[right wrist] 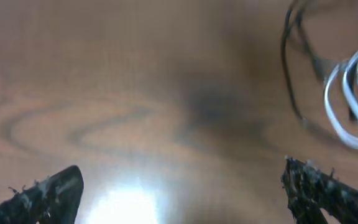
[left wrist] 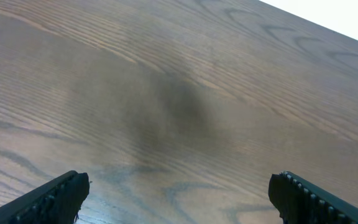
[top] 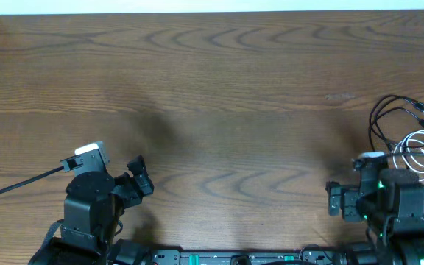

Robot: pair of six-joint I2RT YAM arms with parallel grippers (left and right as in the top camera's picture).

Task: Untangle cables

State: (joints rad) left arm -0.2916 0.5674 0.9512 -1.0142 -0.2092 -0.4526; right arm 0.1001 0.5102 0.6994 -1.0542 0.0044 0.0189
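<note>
My right pincer (right wrist: 182, 190) hangs spread wide and empty well above the worktop (top: 212, 88). My left pincer (left wrist: 179, 190) is spread and empty too, both at the near edge in what I judge a ready pose, with nothing gripped yet. The cables (top: 411, 136) lie at the worktop's far right edge, just ahead and to the right of my right arm and well apart from the left: thin black loops sprawl loosely, with a white cable (right wrist: 353, 99) coiled in several turns among them, so my right side is placed to reach.
</note>
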